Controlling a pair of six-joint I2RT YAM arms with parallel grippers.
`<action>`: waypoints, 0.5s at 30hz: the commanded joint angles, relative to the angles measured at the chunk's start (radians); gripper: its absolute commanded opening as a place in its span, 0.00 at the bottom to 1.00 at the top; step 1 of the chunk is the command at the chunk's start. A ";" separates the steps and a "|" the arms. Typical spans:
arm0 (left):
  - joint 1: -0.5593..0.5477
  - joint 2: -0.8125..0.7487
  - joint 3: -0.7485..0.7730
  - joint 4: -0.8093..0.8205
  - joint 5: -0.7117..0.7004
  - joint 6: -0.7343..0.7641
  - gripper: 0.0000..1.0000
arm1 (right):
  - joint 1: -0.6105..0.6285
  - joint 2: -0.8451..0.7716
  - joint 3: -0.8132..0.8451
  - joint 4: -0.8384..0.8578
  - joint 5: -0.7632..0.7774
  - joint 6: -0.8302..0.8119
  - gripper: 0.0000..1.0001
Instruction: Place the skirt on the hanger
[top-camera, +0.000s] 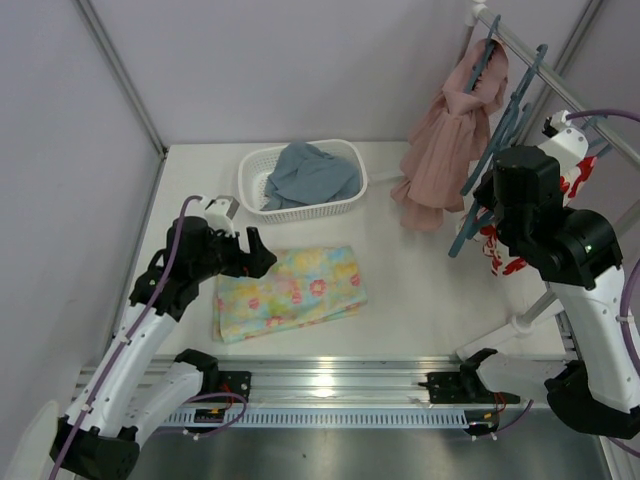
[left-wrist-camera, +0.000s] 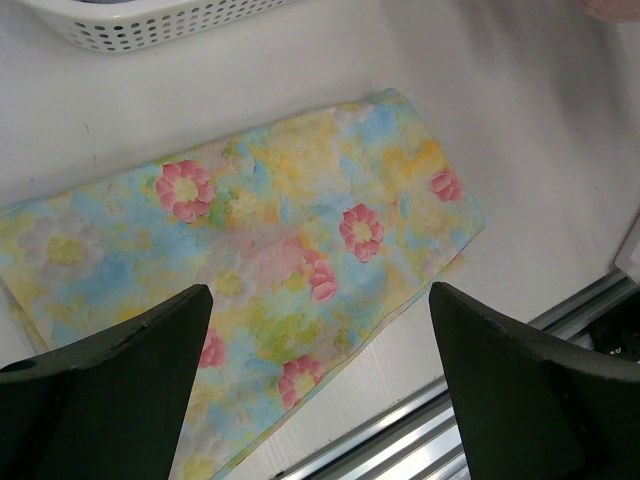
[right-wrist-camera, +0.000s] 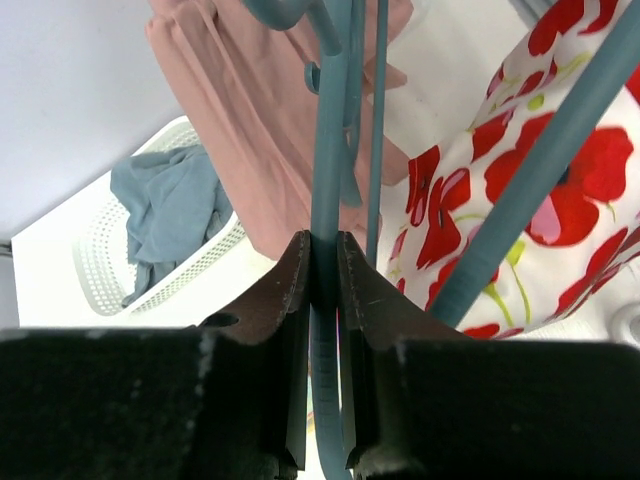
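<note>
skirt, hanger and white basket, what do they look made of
Skirt: soft thin cloth, matte; it lies limp and folded. Hanger: probably plastic, smooth even teal, slim moulded bar. Basket: white plastic, it seems, with perforated moulded walls.

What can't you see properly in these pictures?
- Right wrist view: the hanger, clamped in the right gripper, runs off the top edge.
- Top view: the right arm hides that grip.
- Left wrist view: a finger of the left gripper covers part of the skirt; the top edge cuts the basket.
</note>
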 joint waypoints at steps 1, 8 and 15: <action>-0.005 -0.027 -0.010 0.023 0.026 -0.019 0.96 | 0.039 -0.032 -0.020 0.016 0.098 0.098 0.00; -0.005 -0.053 -0.018 0.013 0.028 -0.024 0.96 | 0.189 -0.021 -0.035 -0.021 0.211 0.195 0.00; -0.005 -0.073 -0.037 -0.004 0.026 -0.025 0.96 | 0.353 -0.031 -0.150 -0.068 0.349 0.376 0.00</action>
